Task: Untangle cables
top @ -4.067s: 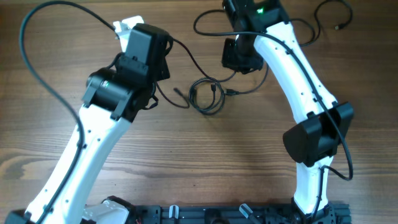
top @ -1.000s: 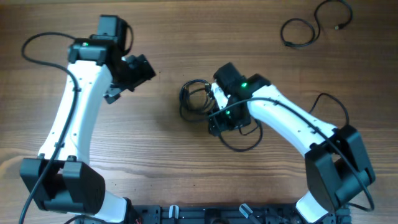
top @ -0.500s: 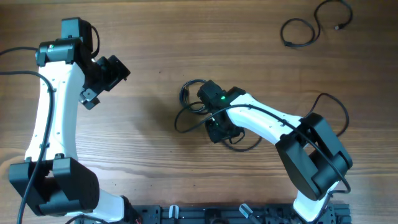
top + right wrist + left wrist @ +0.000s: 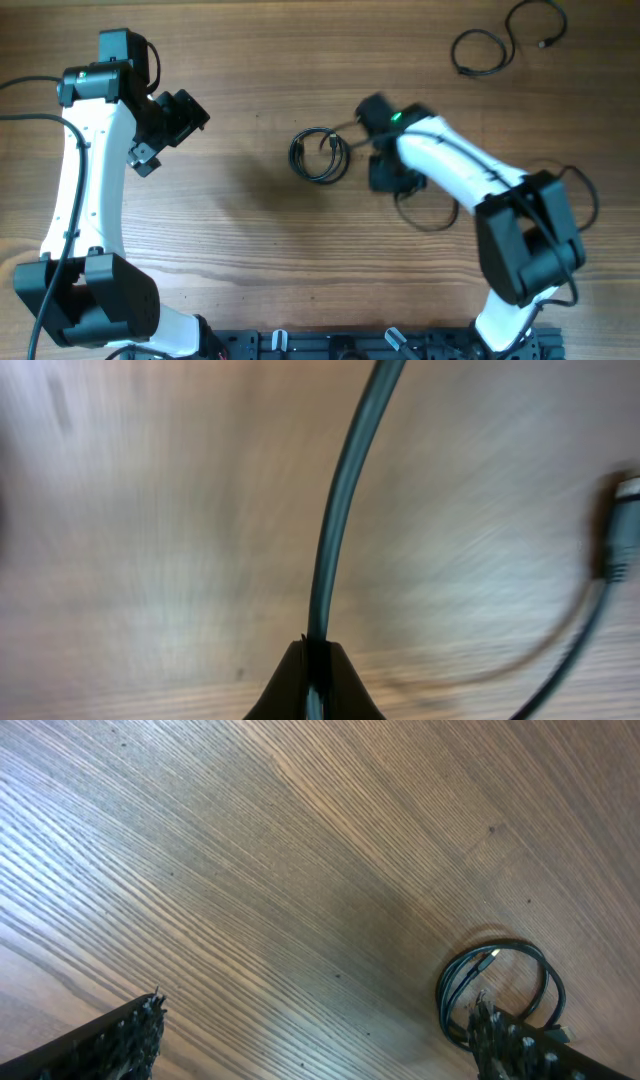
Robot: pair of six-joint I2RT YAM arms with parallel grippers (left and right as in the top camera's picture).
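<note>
Right jaws are being pinched shut on a thin black cable [image 4: 335, 510]. Left jaws are being held wide apart, well left of the coil of cables [image 4: 318, 178] lying mid-worktop [image 4: 250, 250]. A loose cable [image 4: 476, 71] is lying at the far right corner.

Small black coil of cables [image 4: 322, 156] flat on the wooden surface [image 4: 250, 250], just left of the blurry right end effector [image 4: 385, 168]. Thin separate cable [image 4: 352, 124] held in it. Left end effector [image 4: 172, 135] well apart, off to the coil's left, fingers spread. Loose cable [image 4: 490, 45] far up and right of the right end effector.
</note>
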